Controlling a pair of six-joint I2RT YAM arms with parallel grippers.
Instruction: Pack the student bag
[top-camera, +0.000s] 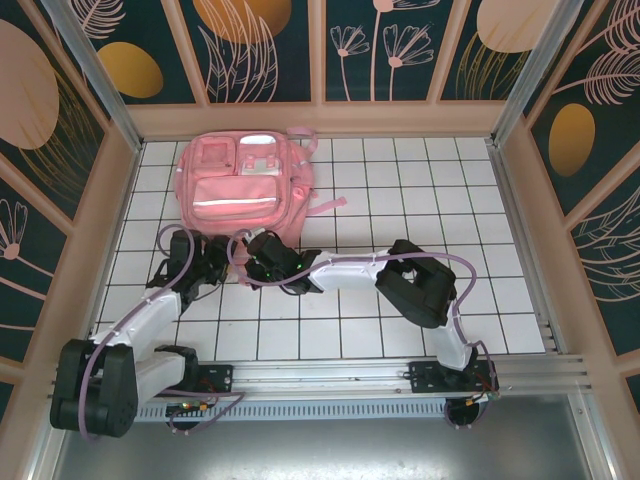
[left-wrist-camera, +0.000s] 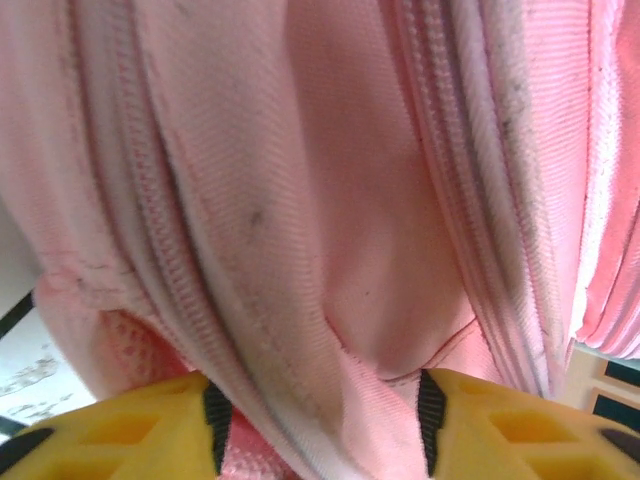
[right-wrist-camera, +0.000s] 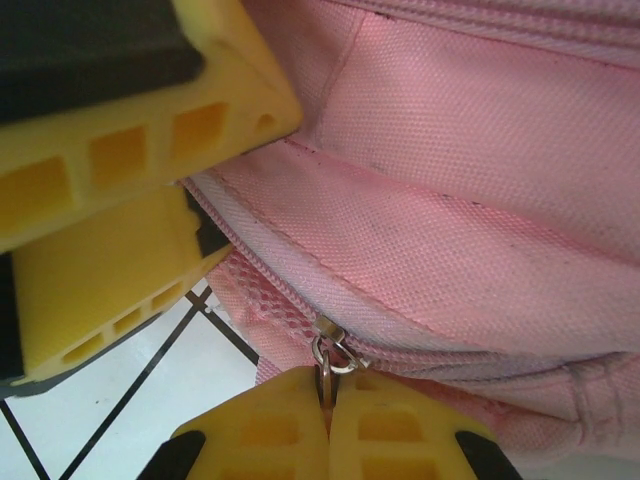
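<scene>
Right claw (right-wrist-camera: 328, 398) pinching zip pull (right-wrist-camera: 329, 354), student bag (top-camera: 240, 180) front-up

Lab test cell: white gridded tabletop (top-camera: 400, 200), leaf-patterned wall panels (top-camera: 270, 50), aluminium rails (top-camera: 330, 375).

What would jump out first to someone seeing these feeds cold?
The big pink student bag lies at the far left of the white tiled table. Up close, the right tool is shut on the bag's metal zipper pull. The left tool straddles a fold of pink fabric at the bag's near edge.
</scene>
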